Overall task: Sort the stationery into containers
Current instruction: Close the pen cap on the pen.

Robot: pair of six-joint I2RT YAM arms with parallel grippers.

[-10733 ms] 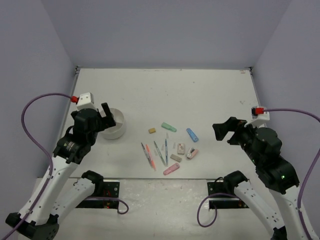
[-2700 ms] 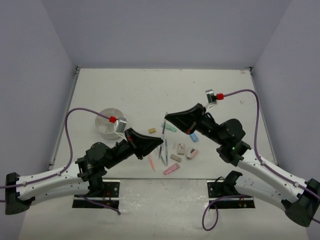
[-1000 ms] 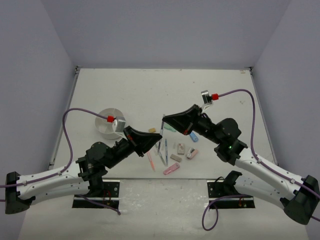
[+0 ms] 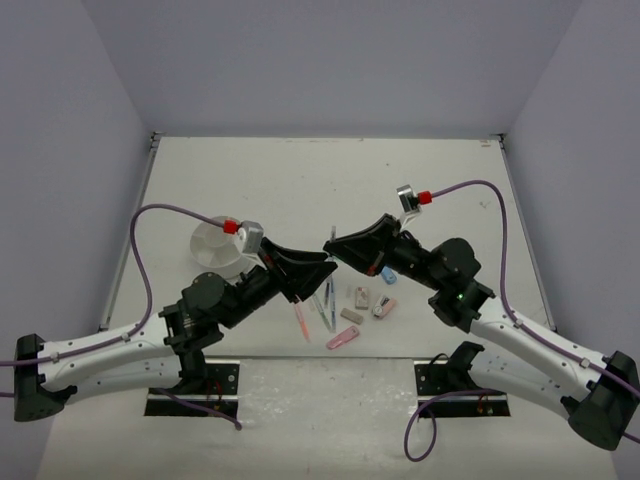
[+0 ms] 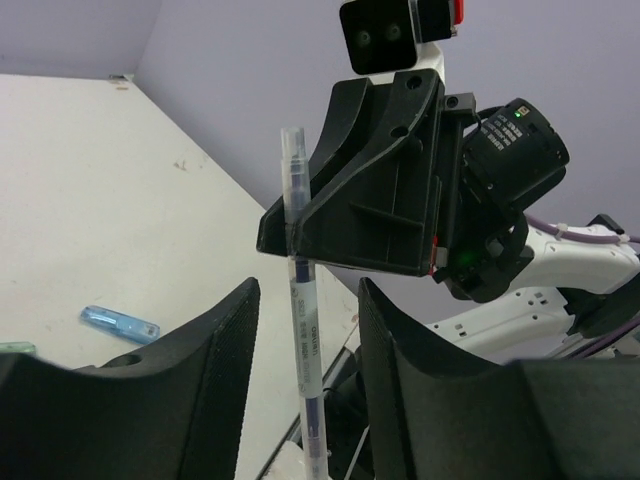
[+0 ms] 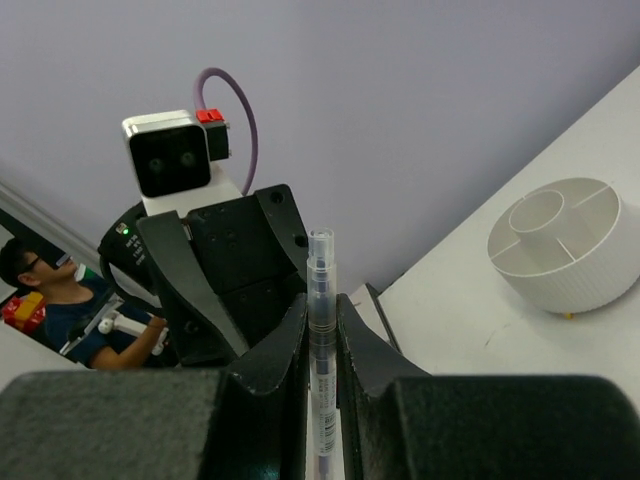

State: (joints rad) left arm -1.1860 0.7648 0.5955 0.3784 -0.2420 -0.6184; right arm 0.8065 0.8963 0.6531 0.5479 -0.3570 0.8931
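A clear grey-blue pen (image 4: 331, 240) stands upright in the air between my two grippers. My right gripper (image 6: 321, 310) is shut on the pen (image 6: 322, 340), pinching its upper barrel. My left gripper (image 5: 305, 300) is open, its fingers either side of the pen's lower barrel (image 5: 304, 340) without touching it. In the top view my left gripper (image 4: 322, 270) sits just below my right gripper (image 4: 333, 243). The round white container (image 4: 211, 243) stands at the left, partly behind the left arm. Its compartments (image 6: 565, 240) show in the right wrist view.
On the table under the grippers lie a pink pen (image 4: 299, 318), two more pens (image 4: 322, 305), small erasers (image 4: 361, 296), a pink marker (image 4: 343, 340), a pink-white item (image 4: 383, 307) and a blue marker (image 4: 387, 275). Purple walls enclose the table on three sides.
My left gripper was shut on the pen and has opened. My right gripper now pinches the pen. The left arm has shifted up and right.
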